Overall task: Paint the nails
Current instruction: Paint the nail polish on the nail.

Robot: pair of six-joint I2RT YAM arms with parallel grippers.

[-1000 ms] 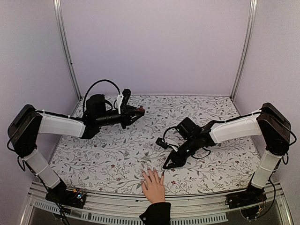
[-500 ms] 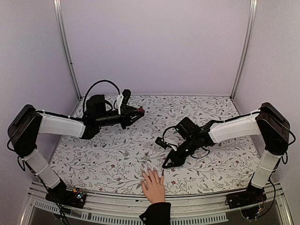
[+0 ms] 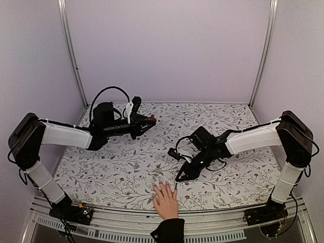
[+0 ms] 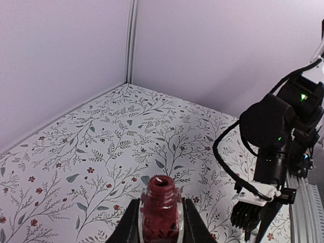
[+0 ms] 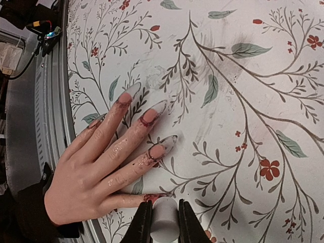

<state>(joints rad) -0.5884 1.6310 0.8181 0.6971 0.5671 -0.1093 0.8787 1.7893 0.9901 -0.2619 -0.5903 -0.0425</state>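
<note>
1. Top view: a human hand [image 3: 165, 201] lies flat, palm down, on the floral table [image 3: 116, 167] at the near edge, between the two arm bases. A black sleeve cuff [image 3: 167, 229] is at the wrist. The nails are too small to read in this view.
2. Right wrist view shows them well. The nails [image 5: 158, 107] are long and pale, at the tips of fingers slightly spread on the table. Red smears sit at the base of three nails and on the skin nearby.
3. The right gripper [image 5: 164, 223] has its jaws closed on a white cap [image 5: 164, 215], just beside the lowest finger. Whether they touch, I cannot tell. The cap shows only in this view; the top view gives only that the gripper is low, near the fingertips, on the hand's right.
4. The left gripper [image 4: 161, 225] is well apart from the hand, raised over the table, just left of its middle. The top view shows only a small red spot at its tip.
5. Left wrist view gives more: the jaws are clamped on a dark-red bottle [image 4: 161, 212], upright, w/ open neck.
6. The same view also shows the right arm [image 4: 273, 147] w/ green lights.
</note>
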